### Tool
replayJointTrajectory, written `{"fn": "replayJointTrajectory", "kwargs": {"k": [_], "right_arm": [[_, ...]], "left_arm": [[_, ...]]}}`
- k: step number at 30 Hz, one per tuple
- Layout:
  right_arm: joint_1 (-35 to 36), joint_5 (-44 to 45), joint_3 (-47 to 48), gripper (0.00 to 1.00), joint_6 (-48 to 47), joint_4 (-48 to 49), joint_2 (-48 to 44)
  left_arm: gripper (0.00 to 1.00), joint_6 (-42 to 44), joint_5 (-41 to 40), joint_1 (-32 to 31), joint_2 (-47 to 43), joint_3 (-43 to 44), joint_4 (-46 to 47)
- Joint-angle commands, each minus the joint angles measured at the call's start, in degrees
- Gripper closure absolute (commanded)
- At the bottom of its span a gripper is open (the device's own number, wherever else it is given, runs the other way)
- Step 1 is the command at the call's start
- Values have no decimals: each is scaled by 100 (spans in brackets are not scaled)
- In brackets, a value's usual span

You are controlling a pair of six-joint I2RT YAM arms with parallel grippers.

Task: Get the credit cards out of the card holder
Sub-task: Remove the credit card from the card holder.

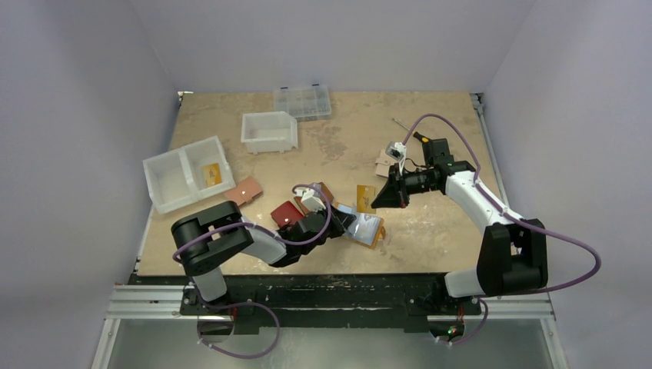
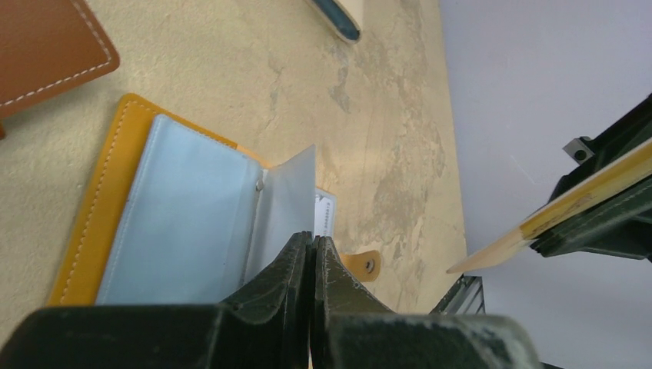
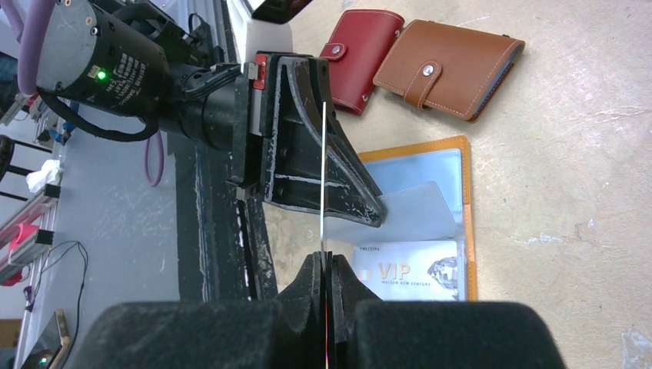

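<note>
Beige counter (image 1: 430, 154) carries the open card holder (image 3: 460, 147) near the middle of its near edge. Left tool (image 2: 314, 242) is pinched tight on a clear sleeve (image 2: 288, 200) of it. Right tool (image 3: 326, 265) grips a yellow card (image 2: 553, 211) edge-on, lifted above the counter. One whitish card (image 3: 407, 270) in a pocket reads "VIP"; the smaller print is unreadable.

A robotics lab cell: plain pale walls (image 1: 77, 115) box in a scuffed tabletop (image 1: 430, 231), a left arm (image 1: 231, 242) and right arm (image 1: 492, 207) trailing purple cables (image 1: 584, 261) stand by an aluminium rail (image 1: 146, 301), white parts bins (image 1: 269, 132) behind
</note>
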Motion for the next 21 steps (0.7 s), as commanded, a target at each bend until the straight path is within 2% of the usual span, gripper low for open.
{"fn": "replayJointTrajectory", "kwargs": {"k": [1,7,11,17,21], "right_arm": [[-32,-27,245,100,-121,-69,-209],[-36,-27,245,100,-128,-84,-200],[-42,-27,243,100,-133,-86,-192],[-36,-10,236,100,-154,-112,-176],[-37,-5,244,100,-168,-121,-168]], "left_arm": [[100,-343,-439,-68,-169,-5,-262],[100,-468,-736,-60,-527,-296,-776],[93,-384,-829,-58,-706,-358,-1179],[78,-180,-1070,-58,-1006,-368,-1868],[63,75,-1234,-58,-1340,-345,-2411]]}}
